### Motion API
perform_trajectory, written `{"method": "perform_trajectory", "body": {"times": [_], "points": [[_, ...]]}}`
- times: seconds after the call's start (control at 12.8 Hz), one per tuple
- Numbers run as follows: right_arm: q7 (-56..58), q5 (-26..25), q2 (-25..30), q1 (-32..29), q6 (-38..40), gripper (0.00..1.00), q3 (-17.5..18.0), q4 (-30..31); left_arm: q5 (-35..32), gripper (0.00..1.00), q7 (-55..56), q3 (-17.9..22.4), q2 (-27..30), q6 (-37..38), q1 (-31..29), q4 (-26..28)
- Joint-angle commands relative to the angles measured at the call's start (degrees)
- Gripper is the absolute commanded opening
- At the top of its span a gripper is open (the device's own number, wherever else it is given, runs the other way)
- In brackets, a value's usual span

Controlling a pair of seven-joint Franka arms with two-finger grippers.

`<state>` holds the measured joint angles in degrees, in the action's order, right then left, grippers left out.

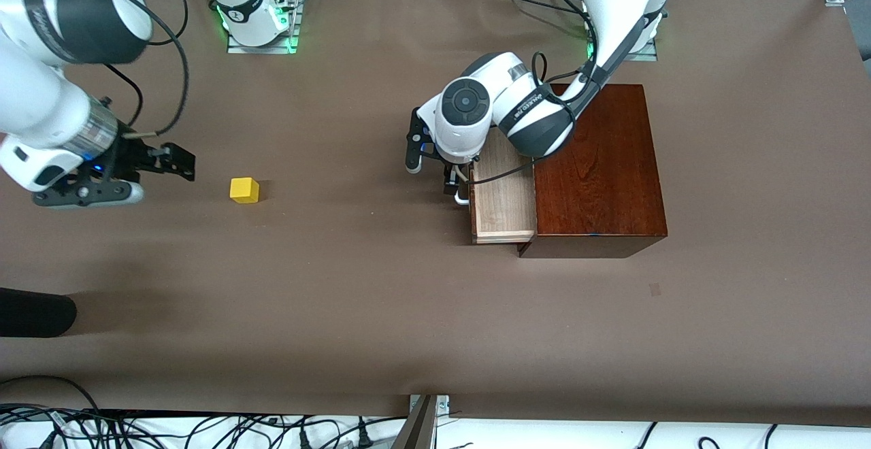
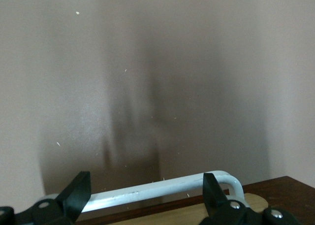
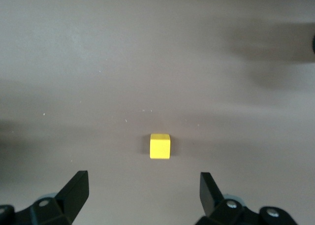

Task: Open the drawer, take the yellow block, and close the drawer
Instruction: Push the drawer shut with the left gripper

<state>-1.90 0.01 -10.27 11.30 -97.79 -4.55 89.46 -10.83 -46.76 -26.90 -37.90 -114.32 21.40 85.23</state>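
The dark reddish-brown box [image 1: 602, 170] stands toward the left arm's end of the table. Its drawer [image 1: 505, 204] is pulled partly out and shows its pale inside. My left gripper [image 1: 431, 169] is open at the drawer's front. In the left wrist view the white loop handle [image 2: 157, 189] lies between the open fingertips [image 2: 78, 189] of the left gripper [image 2: 145, 193]. The yellow block [image 1: 244, 190] sits on the bare table toward the right arm's end. My right gripper [image 1: 170, 161] is open and empty, high above the table. In the right wrist view the block [image 3: 160, 146] lies ahead of the right gripper [image 3: 142, 190].
A black rounded object [image 1: 34, 313] lies at the table's edge near the right arm's end, nearer the front camera. Cables [image 1: 204, 432] run along the table's near edge. The arm bases [image 1: 258, 20] stand along the back.
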Motion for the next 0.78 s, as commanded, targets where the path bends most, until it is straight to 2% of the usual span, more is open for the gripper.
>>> {"method": "perform_trajectory", "body": {"times": [0.0, 0.47, 0.54, 0.7], "points": [[0.3, -0.6, 1.3, -0.2, 2.6, 1.0, -0.1, -1.7, -4.9, 1.0, 0.4, 1.8, 0.7, 9.0, -0.9, 0.8], [0.0, -0.4, 2.5, -0.3, 2.6, 1.0, 0.0, -2.0, -5.7, 1.0, 0.6, 1.9, -0.5, 10.7, 0.2, 2.0], [0.1, -0.1, 2.5, -0.3, 2.7, 1.0, 0.0, -2.3, -8.7, 1.0, 0.6, 1.6, -0.3, 11.6, 0.7, 1.9], [-0.1, -0.1, 2.6, -0.2, 3.0, 1.0, 0.5, -2.3, -10.4, 1.0, 0.8, 1.7, -0.1, 14.6, 1.6, 1.7]]}}
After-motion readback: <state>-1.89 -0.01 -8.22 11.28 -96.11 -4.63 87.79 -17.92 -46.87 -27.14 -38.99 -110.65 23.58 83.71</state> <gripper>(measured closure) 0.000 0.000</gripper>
